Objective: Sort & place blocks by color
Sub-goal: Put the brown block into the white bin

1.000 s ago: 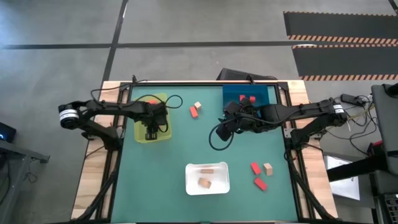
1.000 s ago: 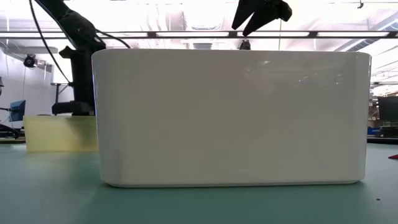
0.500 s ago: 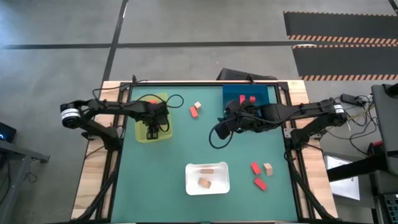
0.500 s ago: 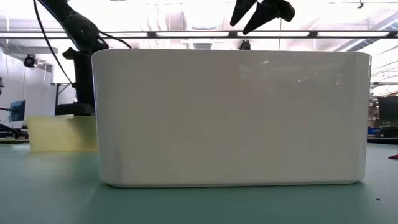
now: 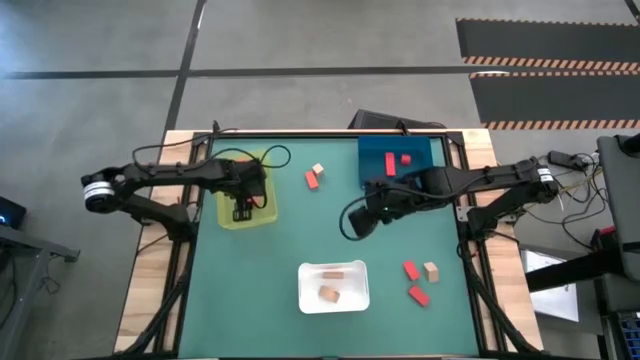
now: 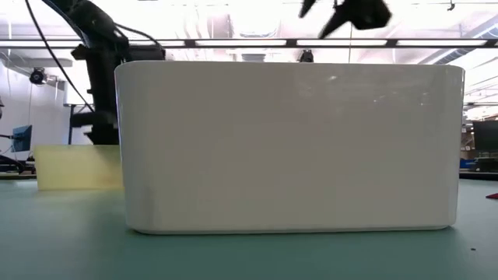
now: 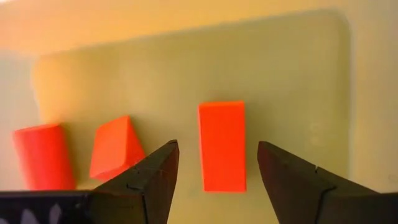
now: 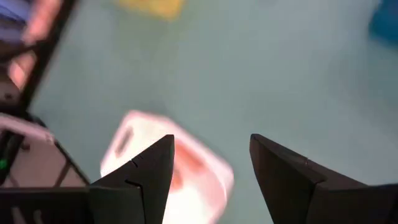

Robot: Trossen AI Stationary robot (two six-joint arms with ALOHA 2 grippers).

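Over the yellow-green tray (image 5: 262,217) at 10 o'clock on the table (image 5: 300,235), the left tool (image 7: 214,177) is spread wide, gripping nothing. Only its wrist view shows 3 orange-red blocks (image 7: 222,145) inside. Right tool (image 8: 208,165) hangs near centre, open and empty. High view shows tan blocks (image 5: 332,271) in the white tray (image 5: 305,290), red blocks (image 5: 405,159) in the blue tray (image 5: 375,152), and loose ones (image 5: 411,270) at 4 o'clock.

Open left gripper (image 7: 214,165) above three orange-red blocks (image 7: 222,145) in the yellow-green tray (image 7: 292,68).
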